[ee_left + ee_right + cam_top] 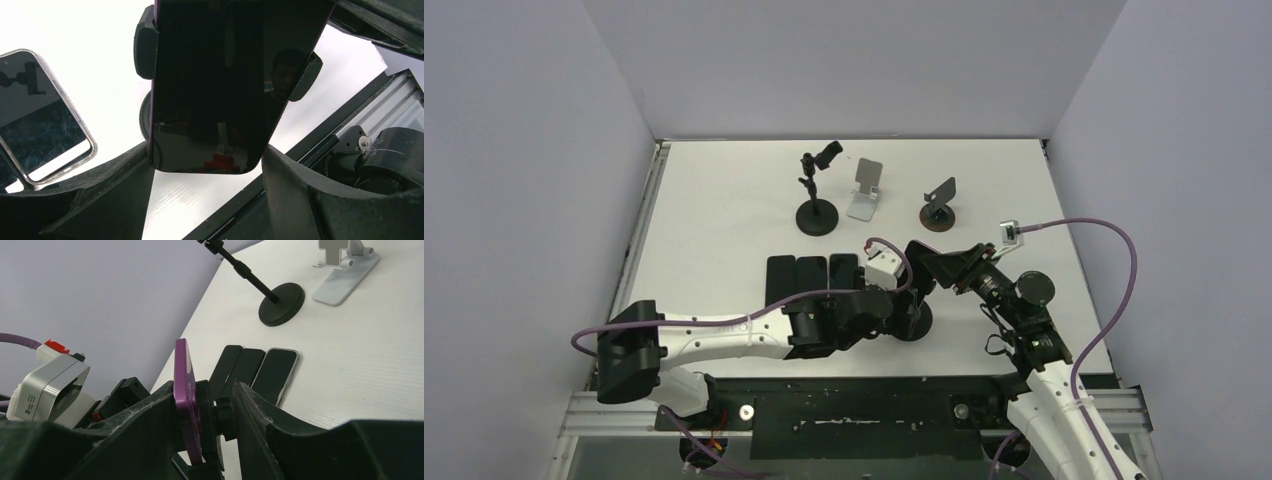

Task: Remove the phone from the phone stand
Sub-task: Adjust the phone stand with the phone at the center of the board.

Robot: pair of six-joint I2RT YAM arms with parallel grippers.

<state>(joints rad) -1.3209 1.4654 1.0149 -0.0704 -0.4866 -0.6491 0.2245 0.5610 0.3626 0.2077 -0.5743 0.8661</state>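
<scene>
The phone (210,85), dark-screened with a purple edge (186,390), stands in the clamp of the black phone stand (145,42), whose round base (914,322) rests near the table's front middle. My left gripper (207,150) is shut on the phone's lower end, a fingertip against each long side. My right gripper (205,387) comes in from the right (939,265). It is open and straddles the phone and the clamp's back (207,410) front to back, with its fingers close on both sides.
Three phones (814,275) lie side by side just left of the stand. At the back stand a black gooseneck holder (816,215), a silver stand (865,190) and a small dark stand (940,205). A black rail (854,410) runs along the near edge.
</scene>
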